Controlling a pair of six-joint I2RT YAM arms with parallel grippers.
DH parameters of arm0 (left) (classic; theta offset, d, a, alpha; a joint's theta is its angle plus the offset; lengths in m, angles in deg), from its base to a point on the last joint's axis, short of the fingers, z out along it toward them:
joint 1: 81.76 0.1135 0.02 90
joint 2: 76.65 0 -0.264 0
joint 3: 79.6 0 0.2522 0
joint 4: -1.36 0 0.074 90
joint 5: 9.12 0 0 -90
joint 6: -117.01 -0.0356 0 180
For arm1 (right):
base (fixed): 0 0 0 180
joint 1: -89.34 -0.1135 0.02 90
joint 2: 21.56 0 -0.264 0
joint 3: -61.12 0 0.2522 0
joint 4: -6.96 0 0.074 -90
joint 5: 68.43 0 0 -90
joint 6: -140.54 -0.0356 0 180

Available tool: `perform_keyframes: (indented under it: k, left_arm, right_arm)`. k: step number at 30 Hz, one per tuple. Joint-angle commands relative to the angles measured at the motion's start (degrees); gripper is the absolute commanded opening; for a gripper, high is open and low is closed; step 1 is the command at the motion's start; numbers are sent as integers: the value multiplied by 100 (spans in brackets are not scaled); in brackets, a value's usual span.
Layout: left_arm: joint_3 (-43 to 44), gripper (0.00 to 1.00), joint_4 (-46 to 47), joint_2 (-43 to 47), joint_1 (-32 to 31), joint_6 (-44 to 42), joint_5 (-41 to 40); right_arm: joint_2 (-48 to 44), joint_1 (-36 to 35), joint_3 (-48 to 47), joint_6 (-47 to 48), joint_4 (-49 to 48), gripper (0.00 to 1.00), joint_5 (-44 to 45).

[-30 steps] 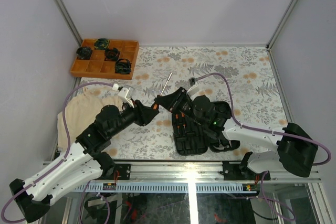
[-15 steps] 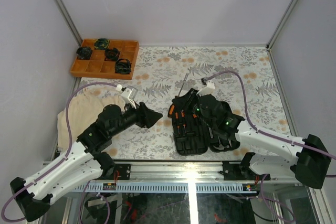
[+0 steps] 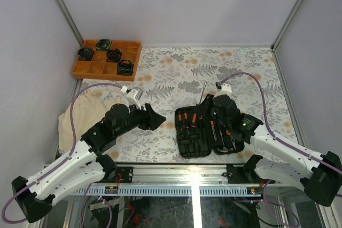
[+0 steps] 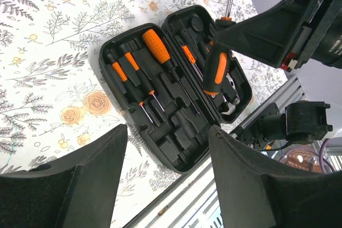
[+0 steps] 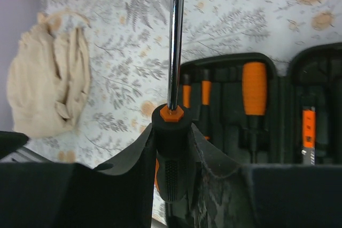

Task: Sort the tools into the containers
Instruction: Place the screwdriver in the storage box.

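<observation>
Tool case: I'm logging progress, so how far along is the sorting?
Done: several screwdrivers sit in the open tool case. In hand: the right gripper holds one more screwdriver between its fingers above the case; the left gripper hangs open, empty. Left: slotting that one in; no other loose tool shows.

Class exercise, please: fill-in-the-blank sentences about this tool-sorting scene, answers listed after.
The right arm's jaws grip a ____ by its handle.
The black tool case lies ____ on the table.
The left arm's jaws stand apart, holding ____.
The coiled items sit in the ____ tray.
Answers: screwdriver, open, nothing, orange.
</observation>
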Motion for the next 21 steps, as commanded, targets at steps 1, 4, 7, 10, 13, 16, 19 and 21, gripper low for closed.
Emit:
perform_keyframes:
  k: [1,4,7,10,13,16,19,21]
  left_arm:
    - [368,62,-214,-67,-12,-27,-249]
    - [431,63,-297,-104,-11,-6,-384]
    - [388,65,-172,-91,-5,70,-339]
    - [420,65,-185,-241,8,159,-337]
    - [447,65,-211,-364,18,176,-341]
    - [467,65,-267,-364,53,115,-408]
    - [576,65,-461,-396,95,-50,-453]
    - [584,65,-539,-379,121,-136,-402]
  right_arm:
    - [-175,164,-224,572,818,0,-288]
    - [-122,162,-413,843,1274,0,-454]
    - [-19,164,-531,1018,1600,0,-641]
    - [114,162,-578,1071,1877,0,-700]
    - [269,167,-589,1087,2078,1,-769]
    - [440,162,-512,976,2126,2,-1027]
    - [466,156,-284,718,1985,3,-1165]
    - [438,150,-98,561,1789,3,-1285]
